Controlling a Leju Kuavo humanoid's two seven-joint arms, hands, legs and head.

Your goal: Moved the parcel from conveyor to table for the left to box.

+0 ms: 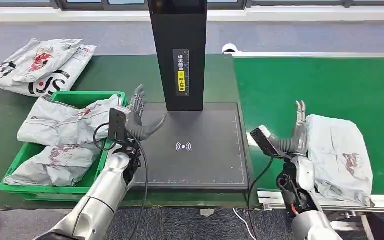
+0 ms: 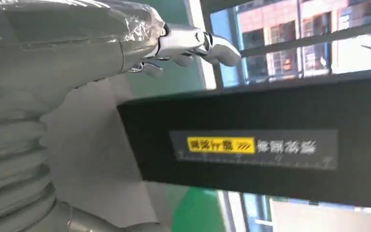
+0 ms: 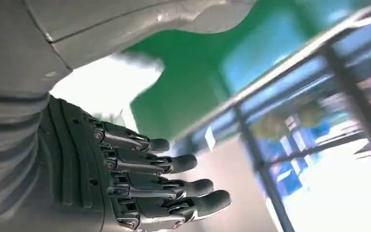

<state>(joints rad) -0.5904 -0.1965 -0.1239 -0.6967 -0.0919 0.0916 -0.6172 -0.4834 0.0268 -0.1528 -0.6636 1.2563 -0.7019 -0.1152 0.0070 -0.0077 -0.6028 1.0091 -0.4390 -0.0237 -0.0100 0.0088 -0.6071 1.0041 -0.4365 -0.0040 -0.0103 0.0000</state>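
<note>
We find the parcel point(image 1: 341, 156) at lower right on the conveyor point(image 1: 320, 85), long axis running up-frame. Our right hand point(image 1: 296, 134), open and empty, touches its left edge. Left hand point(image 1: 136, 116), open, hovers farther.

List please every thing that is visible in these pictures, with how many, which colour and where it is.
parcel on conveyor: one, grey-white bag with a dark red print, on the green belt, beside the right hand.
conveyor: one, green belt, on the right.
scanner table: one, black plate with a white signal mark, in the middle.
scanner post: one, black, with a yellow and white label, upright at the back of the plate.
crate: one, green, on the left.
parcels in crate: at least two, grey-white, piled in the crate.
parcels behind crate: at least two, grey-white, far left.
left hand: one, dark fingers, spread above the plate's left edge, holds nothing.
right hand: one, fingers straight, at the parcel's left edge.
</note>
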